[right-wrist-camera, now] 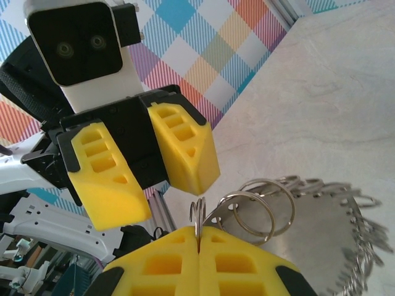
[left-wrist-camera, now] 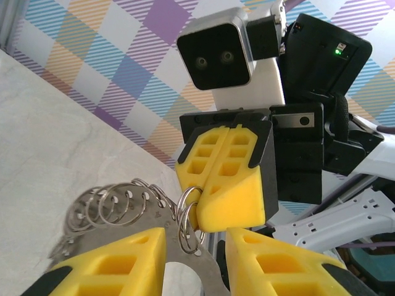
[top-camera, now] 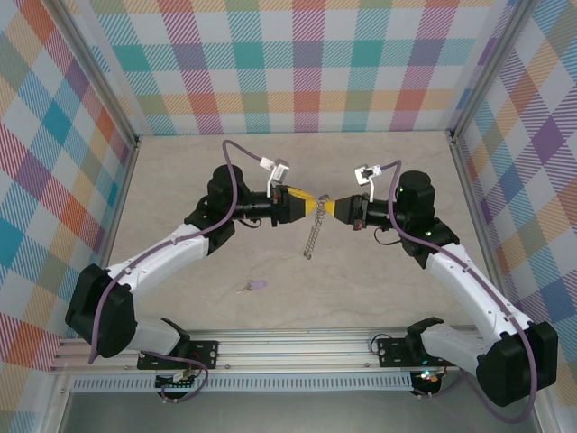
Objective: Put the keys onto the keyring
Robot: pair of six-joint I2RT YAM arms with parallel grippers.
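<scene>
A pale, marbled bench [top-camera: 180,180] is seen, enclosed on three sides by walls [top-camera: 297,63] of pastel plaid, with a metal rail [top-camera: 288,347] run along its near edge. Two arms are counted, the left arm [top-camera: 171,253] and the right arm [top-camera: 460,271], and their jaws are set tip to tip above the middle of the bench.

One keyring [right-wrist-camera: 321,246] is hung beneath that meeting point. Its rim is fringed with small silvery loops [right-wrist-camera: 253,209], too crowded to be counted. The right jaws are closed on one of those loops. The left jaws are parted, with the keyring's rim lying between them; whether it is pressed by them cannot be told.

One key [top-camera: 255,286], lilac-headed, is laid flat on the bench, well apart from the keyring — nearer than the jaws and to their left.
</scene>
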